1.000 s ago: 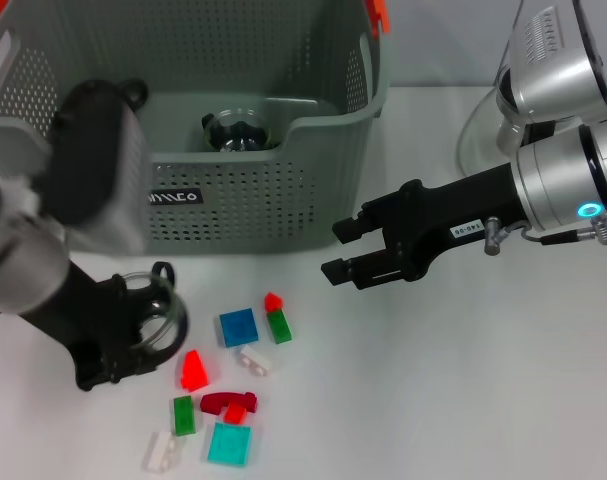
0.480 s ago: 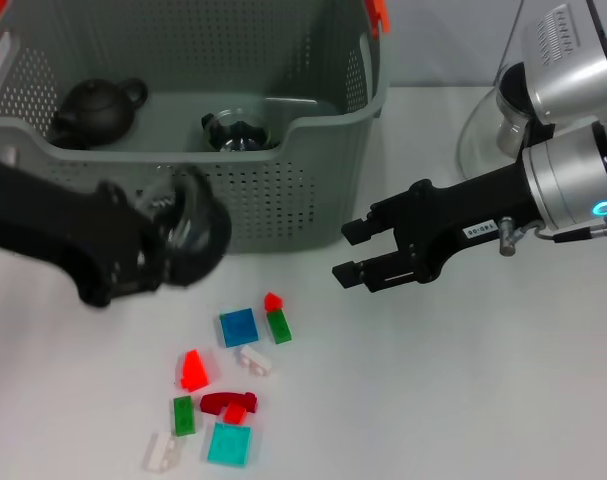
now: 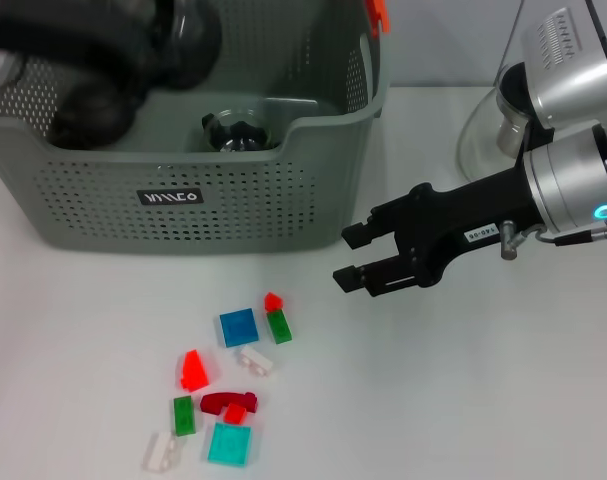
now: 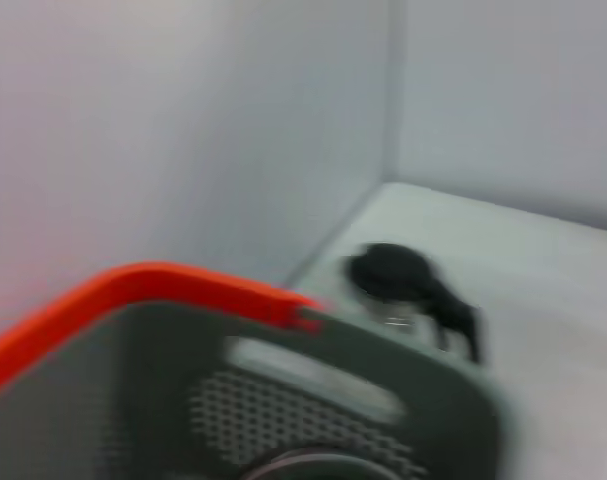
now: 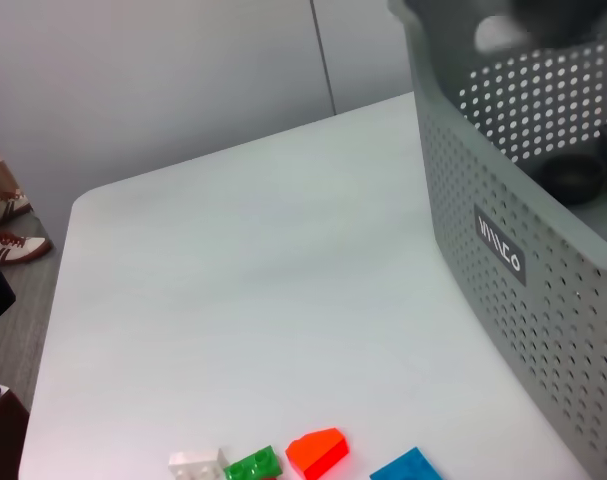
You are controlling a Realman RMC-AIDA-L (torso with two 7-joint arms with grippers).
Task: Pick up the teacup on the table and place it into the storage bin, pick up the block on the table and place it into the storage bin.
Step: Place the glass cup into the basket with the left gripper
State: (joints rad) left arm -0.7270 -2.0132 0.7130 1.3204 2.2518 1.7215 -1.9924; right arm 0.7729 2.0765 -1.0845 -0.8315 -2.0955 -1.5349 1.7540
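The grey perforated storage bin [image 3: 283, 205] with a black label [image 3: 171, 197] and an orange-red handle part [image 3: 379, 14] stands at the back left. My left gripper [image 3: 183, 35] is blurred above the bin's back left and looks shut on the glass teacup, which is hard to make out. Several small blocks lie on the table in front of the bin, among them a blue one [image 3: 237, 326], a red one [image 3: 194, 370] and a teal one [image 3: 228, 443]. My right gripper [image 3: 355, 256] is open and empty, above the table to the right of the blocks.
Inside the bin lie a dark teapot [image 3: 83, 122] and a dark glass piece [image 3: 237, 133]. A clear glass vessel [image 3: 488, 125] stands at the back right behind my right arm. The right wrist view shows the bin wall [image 5: 543, 230], blocks [image 5: 318, 450] and the table's far edge.
My left arm has lifted the teacup from the table's left front up and back, to above the bin. The right gripper has stayed almost still.
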